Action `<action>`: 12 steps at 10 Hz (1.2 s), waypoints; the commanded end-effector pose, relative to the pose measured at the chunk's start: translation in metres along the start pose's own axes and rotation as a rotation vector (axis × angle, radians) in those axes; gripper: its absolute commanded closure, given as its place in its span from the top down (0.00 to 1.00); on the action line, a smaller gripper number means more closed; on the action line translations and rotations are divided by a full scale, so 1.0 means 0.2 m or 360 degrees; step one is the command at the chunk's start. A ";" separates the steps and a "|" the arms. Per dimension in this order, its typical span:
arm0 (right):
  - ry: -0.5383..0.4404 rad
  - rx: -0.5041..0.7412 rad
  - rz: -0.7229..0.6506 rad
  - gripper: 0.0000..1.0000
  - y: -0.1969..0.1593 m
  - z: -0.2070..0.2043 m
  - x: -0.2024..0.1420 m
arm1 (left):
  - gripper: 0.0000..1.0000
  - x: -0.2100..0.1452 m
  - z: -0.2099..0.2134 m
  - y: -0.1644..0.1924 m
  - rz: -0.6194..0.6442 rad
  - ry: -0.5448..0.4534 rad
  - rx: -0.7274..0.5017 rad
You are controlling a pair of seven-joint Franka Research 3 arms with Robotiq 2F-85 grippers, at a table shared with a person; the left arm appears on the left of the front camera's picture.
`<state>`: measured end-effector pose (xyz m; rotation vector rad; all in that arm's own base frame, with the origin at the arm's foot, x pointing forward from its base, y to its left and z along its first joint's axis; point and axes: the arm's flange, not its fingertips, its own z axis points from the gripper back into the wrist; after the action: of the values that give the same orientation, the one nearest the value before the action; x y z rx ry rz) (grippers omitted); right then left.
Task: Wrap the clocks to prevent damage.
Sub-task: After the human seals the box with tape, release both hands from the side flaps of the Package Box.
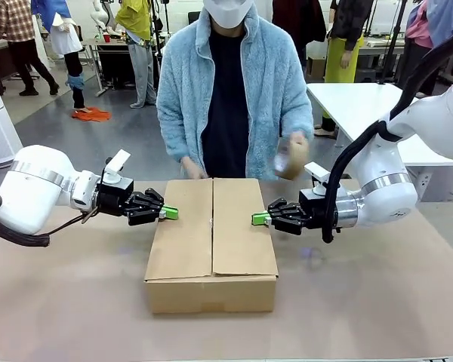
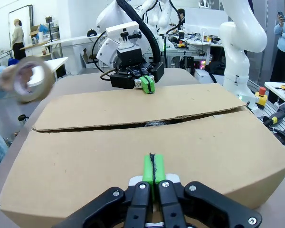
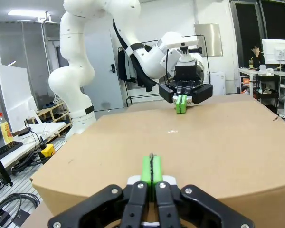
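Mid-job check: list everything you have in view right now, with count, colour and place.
cardboard box: one, brown, middle of the table, flaps folded shut, no tape on the seam
tape roll: one, brown, held up past the box's far right corner
table: one, beige top, under the box
person's hand with the tape: one, raised
person's other hand: one, at the box's far edge
left gripper: one, black with green pads, shut, at the box top's left edge
right gripper: one, same colours, shut, at the right edge
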<state>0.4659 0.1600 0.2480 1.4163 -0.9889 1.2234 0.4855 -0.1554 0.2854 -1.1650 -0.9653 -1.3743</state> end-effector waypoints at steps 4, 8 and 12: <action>0.0012 -0.0029 -0.0001 0.01 0.00 -0.01 0.00 | 0.00 -0.01 -0.02 0.00 0.0011 0.0003 0.0021; 0.0012 -0.0029 -0.0001 0.01 0.00 -0.01 0.00 | 0.00 -0.01 -0.02 0.00 0.0011 0.0003 0.0021; 0.0012 -0.0029 -0.0001 0.01 0.00 -0.01 0.00 | 0.00 -0.01 -0.02 0.00 0.0011 0.0003 0.0021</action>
<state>0.4659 0.1600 0.2480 1.4163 -0.9889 1.2234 0.4855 -0.1554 0.2854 -1.1650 -0.9653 -1.3743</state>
